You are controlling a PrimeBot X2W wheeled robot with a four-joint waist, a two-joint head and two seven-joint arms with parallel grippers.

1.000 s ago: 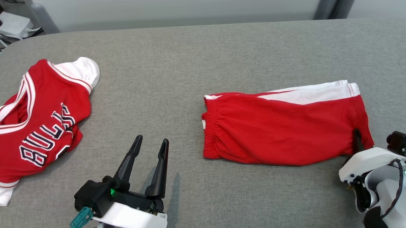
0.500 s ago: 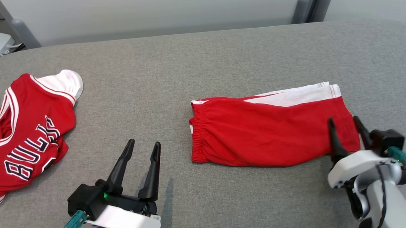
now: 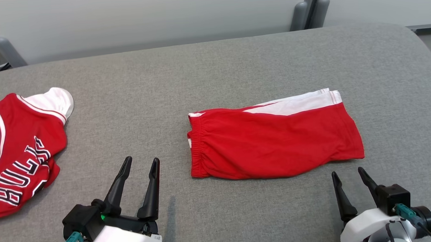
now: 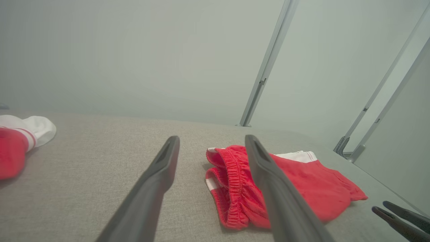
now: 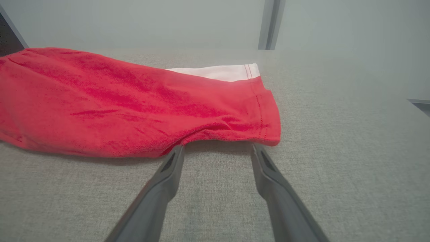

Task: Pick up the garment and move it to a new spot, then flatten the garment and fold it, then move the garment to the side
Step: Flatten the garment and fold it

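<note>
Right gripper point(image 3: 347, 172): jaws fully spread, nothing between them. It sits just in front of the near right corner of the red shorts point(image 3: 273, 144). In the right wrist view the fingertips stand at the hem edge, apart from the cloth or barely touching it; the frames do not settle which.

Left gripper point(image 3: 142, 160): jaws equally wide, empty, hovering over bare grey table point(image 3: 199, 82) to the left of the waistband and well apart from it.

Garment position: the shorts lie flat, right of the table's centre, waistband toward the robot's left and leg hems toward its right. A white side panel shows along the far edge. The layers are stacked, which indicates a lengthwise fold.

Task status (assessment):
- Relocation and flattening: appear complete.
- Fold: appears complete; edges align with only minor wrinkles.
- Move to the side: either done or close to done, as the shorts rest off-centre with both grippers clear.

A red jersey point(image 3: 19, 153) lies crumpled at the table's left edge, unfolded and untouched.
</note>
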